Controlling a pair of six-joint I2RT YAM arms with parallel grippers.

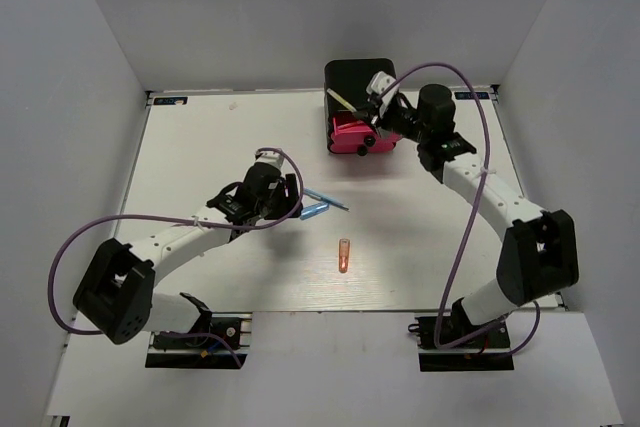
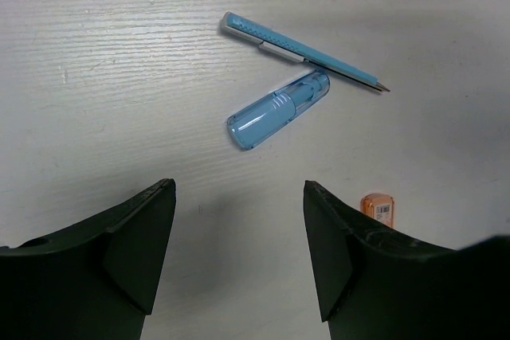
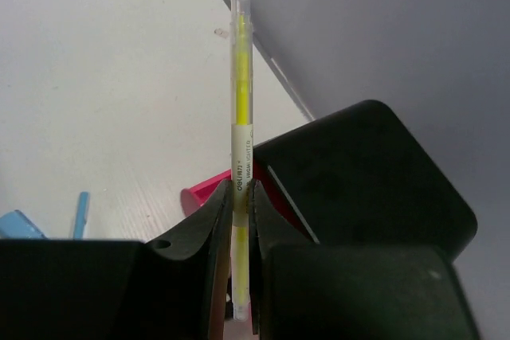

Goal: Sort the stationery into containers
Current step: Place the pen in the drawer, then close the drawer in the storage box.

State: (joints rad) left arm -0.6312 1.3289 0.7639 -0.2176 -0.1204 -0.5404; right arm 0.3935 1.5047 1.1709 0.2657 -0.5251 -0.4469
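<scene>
My right gripper (image 3: 241, 189) is shut on a thin yellow highlighter (image 3: 240, 85), held above the black drawer box (image 1: 358, 81) with its pink drawers (image 1: 358, 135); the box (image 3: 366, 173) fills the right of the right wrist view. In the top view the highlighter (image 1: 342, 98) sticks out of the right gripper (image 1: 376, 107) over the box. My left gripper (image 2: 239, 193) hangs open over bare table, nothing between its fingers. Just beyond it lie a short blue marker (image 2: 277, 109) and a thin blue pen (image 2: 303, 52). An orange marker (image 2: 378, 206) peeks past the right finger; it lies (image 1: 344, 253) nearer the front edge.
Grey walls enclose the white table (image 1: 220, 147) on three sides. The drawer box stands at the back edge, right of centre. Purple cables loop from both arms. The blue pen (image 1: 326, 199) and blue marker (image 1: 313, 211) lie mid-table beside the left gripper (image 1: 291, 197).
</scene>
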